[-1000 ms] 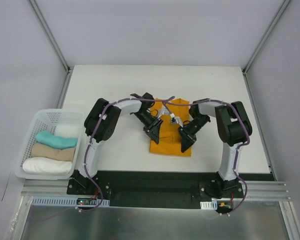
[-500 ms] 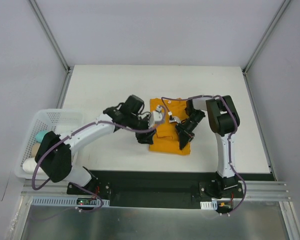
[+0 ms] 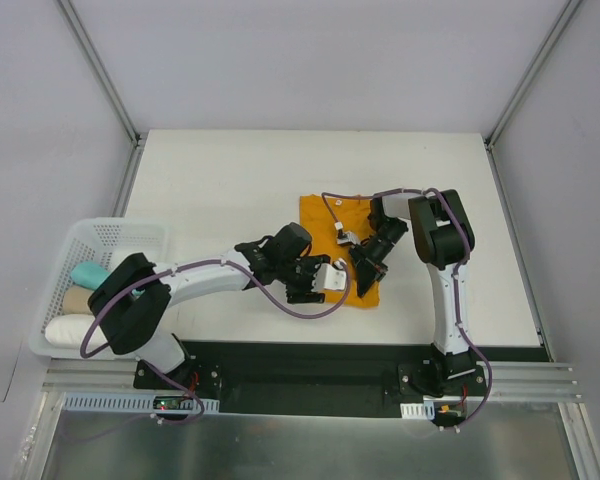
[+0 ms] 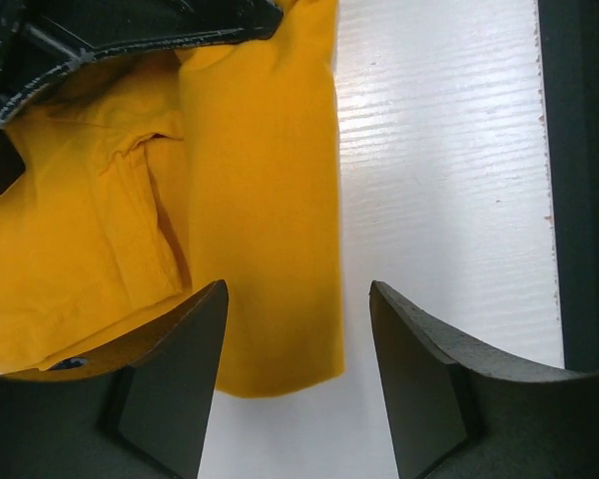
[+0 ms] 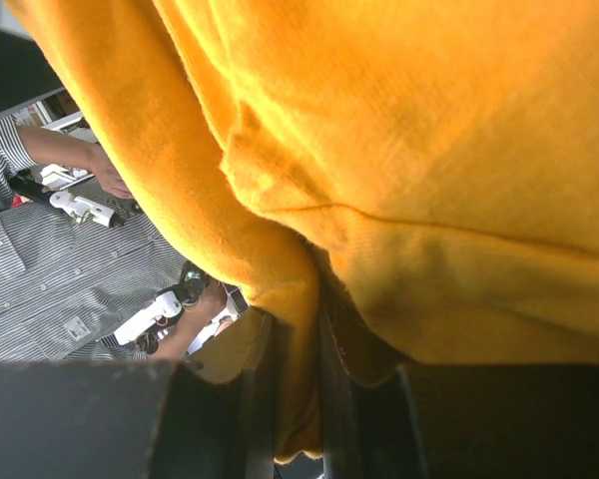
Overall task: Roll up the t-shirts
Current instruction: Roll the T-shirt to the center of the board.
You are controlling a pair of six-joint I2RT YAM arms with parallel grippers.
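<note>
A mustard-orange t-shirt lies crumpled and partly folded on the white table, just right of the table's middle. The right gripper is pressed together on a fold of the shirt toward the table's near side. The left gripper hangs over the shirt's edge and bare tabletop with its fingers spread and nothing between them. A white basket of rolled cloths sits off the table's left edge.
</note>
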